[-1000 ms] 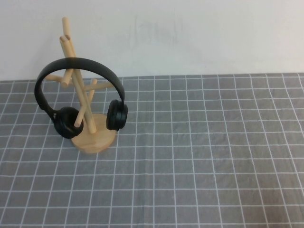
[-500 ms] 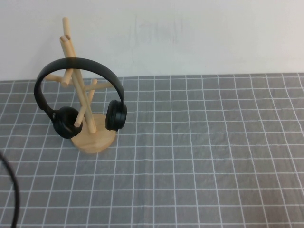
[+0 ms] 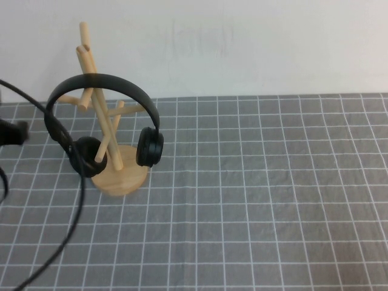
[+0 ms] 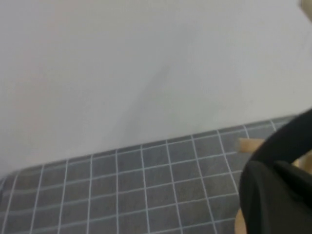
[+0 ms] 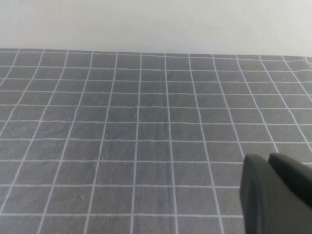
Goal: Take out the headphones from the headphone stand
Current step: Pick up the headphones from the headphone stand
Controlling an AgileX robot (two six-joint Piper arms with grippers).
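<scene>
The black headphones point(image 3: 103, 80) hang by their headband on the wooden headphone stand point(image 3: 124, 179) at the table's far left, one ear cup on each side of the trunk. My left gripper point(image 3: 14, 133) shows at the left edge of the high view, level with the headphones and a short way to their left, not touching them. In the left wrist view a dark blurred shape point(image 4: 275, 195) fills one corner, with a wooden peg point(image 4: 250, 144) behind it. My right gripper point(image 5: 273, 195) shows only in the right wrist view, shut and empty above bare cloth.
A grey cloth with a white grid point(image 3: 254, 200) covers the table, and a white wall point(image 3: 242, 42) stands behind it. My left arm's black cable point(image 3: 77, 206) loops across the cloth in front of the stand.
My left gripper has come into the high view from the left, and its cable has swung across the cloth in front of the stand. The headphones and stand have not moved.
</scene>
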